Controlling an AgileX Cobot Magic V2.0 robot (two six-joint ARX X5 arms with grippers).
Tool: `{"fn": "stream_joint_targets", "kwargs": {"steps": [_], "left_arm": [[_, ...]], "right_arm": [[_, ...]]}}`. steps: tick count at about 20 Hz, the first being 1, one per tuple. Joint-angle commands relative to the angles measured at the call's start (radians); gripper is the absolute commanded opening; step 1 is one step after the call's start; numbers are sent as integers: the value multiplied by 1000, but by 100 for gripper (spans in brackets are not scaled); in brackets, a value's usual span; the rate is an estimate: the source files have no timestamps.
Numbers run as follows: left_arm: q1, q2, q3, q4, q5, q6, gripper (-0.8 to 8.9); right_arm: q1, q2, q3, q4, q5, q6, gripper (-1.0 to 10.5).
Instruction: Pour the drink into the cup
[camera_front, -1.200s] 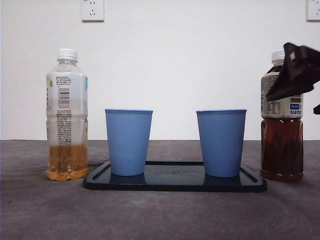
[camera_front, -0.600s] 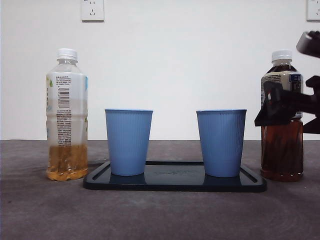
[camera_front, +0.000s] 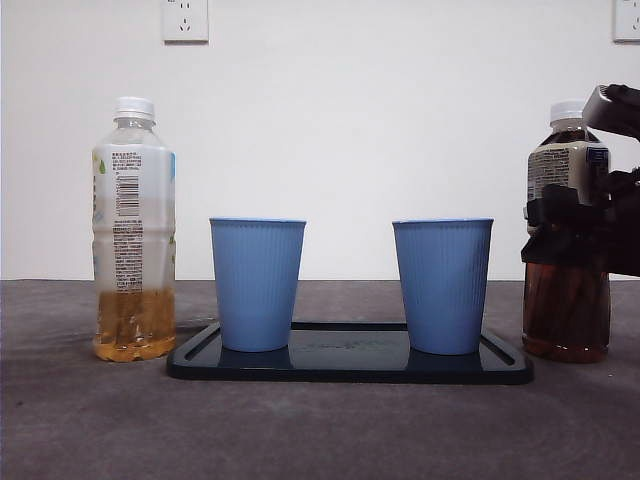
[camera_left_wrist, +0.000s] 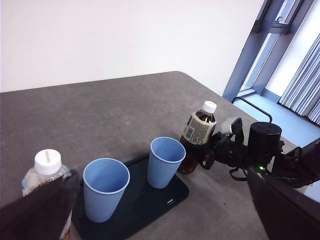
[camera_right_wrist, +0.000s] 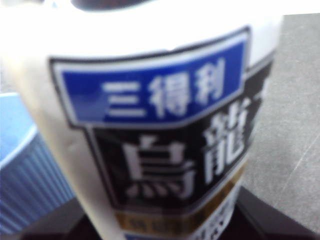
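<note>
Where the right wrist view fills with a label reading 三得利 烏龍 on blue and black, the dark tea bottle (camera_right_wrist: 150, 125) sits against the right end effector (camera_front: 590, 235), whose grip cannot be told. Beyond stand two blue cups (camera_front: 443, 285) on a black tray (camera_front: 350, 368); farthest, a pale-drink bottle (camera_front: 134, 230). Left end effector (camera_left_wrist: 160, 220) released, above the desk (camera_front: 320, 430).

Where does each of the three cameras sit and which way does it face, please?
Front view: low at table height, looking level at two cups, dark tea bottle and right end effector.
Left wrist view: high, looking down; its own jaws at bottom edge.
Right wrist view: pressed close to the bottle label.
All share the dark tea bottle.
</note>
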Motion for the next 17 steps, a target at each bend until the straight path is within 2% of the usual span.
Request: {"fn": "stream_joint_targets", "kwargs": {"steps": [1,4,6,8,13,17], "left_arm": [[-4,6,18,8,3,12,592],[-4,6,18,13,3,16,592],[-4,5,18,16,3,16,592],[-4,5,18,16,3,16,592],[-4,5,18,16,3,24,592],[-4,5,18,16,3,24,592]], "right_arm": [[2,0,11,33,-21,-6,188],[2,-70,13,-8,-23,-6,188],[5,-142,21,-93,-23,-6,188],[8,-224,53,-257,-22,-20,188],[53,-365,259,-792,-18,-162,188],[97,-372,456,-1140,65,-282,188]]}}
